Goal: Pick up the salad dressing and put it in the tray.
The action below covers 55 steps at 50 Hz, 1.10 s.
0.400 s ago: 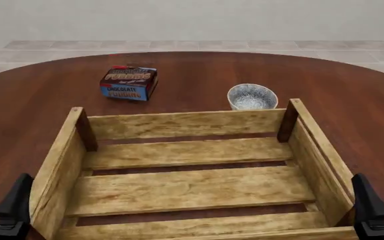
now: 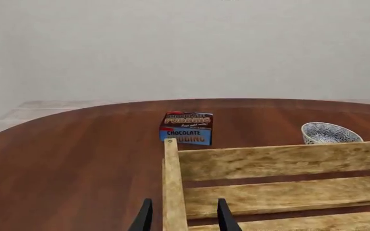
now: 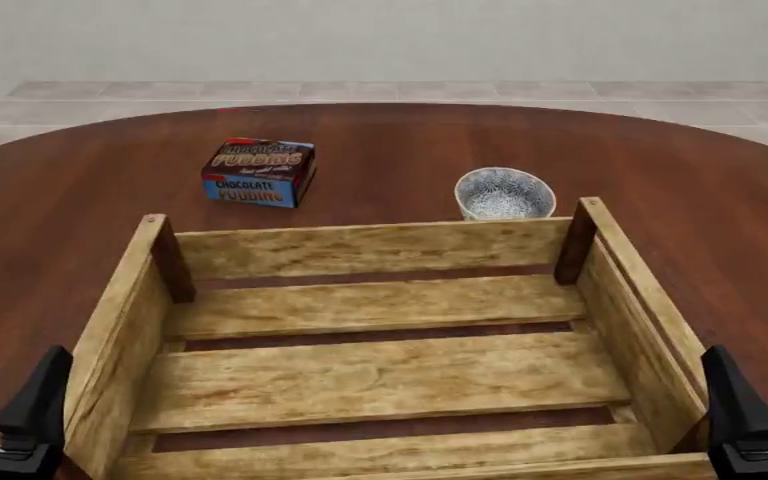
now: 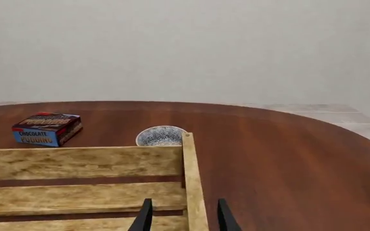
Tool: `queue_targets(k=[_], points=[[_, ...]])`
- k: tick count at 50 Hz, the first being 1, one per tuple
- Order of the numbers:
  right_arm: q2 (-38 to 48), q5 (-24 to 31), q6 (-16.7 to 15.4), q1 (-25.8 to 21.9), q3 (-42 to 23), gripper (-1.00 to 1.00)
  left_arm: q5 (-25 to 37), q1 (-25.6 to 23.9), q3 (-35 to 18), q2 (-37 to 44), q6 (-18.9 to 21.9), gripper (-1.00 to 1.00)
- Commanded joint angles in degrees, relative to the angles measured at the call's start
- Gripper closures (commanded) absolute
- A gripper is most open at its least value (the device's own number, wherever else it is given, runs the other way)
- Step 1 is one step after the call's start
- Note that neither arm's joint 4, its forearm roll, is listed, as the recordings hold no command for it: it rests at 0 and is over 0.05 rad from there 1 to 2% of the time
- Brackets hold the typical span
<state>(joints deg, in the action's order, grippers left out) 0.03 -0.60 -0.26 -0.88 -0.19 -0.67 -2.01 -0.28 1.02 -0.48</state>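
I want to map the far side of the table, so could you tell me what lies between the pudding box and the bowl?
Only bare tabletop lies between the pudding box and the bowl, shown in the front view.

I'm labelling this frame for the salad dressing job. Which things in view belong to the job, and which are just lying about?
Belong to the job:
tray, nothing inside it
left gripper, open
right gripper, open
The salad dressing bottle shows in no view.

Just lying about:
chocolate pudding box, beyond the tray
patterned bowl, just behind the tray's far wall
table
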Motion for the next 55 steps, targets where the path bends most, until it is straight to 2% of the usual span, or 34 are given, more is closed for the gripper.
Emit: queue_targets(k=[1, 5, 13, 19, 24, 41, 55], points=[[0.00, -0.10, 0.15, -0.24, 0.04, -1.00, 1.62, -0.34, -1.19, -0.80, 0.59, -1.00], [0.00, -0.05, 0.23, -0.25, 0.01, -1.00, 3.89, -0.18, -2.80, -0.95, 0.14, -1.00], [0.00, -0.06, 0.18, -0.45, 0.01, -1.00, 8.52, 3.62, -6.18, -0.99, 1.31, -1.00], [0.00, -0.09, 0.38, -0.53, 0.04, -1.00, 12.02, 5.94, -8.77, -0.98, -0.49, -1.00], [0.00, -0.17, 0.74, -0.25, -0.01, -1.00, 13.83, 5.87, -8.96, -0.73, -1.63, -1.00], [0.01, 0.08, 0.56, -0.53, -0.03, -1.00, 21.07, 13.19, -18.24, 1.32, 0.82, -1.00], [0.04, 0.44, 0.56, -0.55, -0.10, -1.00, 25.30, 20.81, -22.61, 1.58, 3.14, -1.00]])
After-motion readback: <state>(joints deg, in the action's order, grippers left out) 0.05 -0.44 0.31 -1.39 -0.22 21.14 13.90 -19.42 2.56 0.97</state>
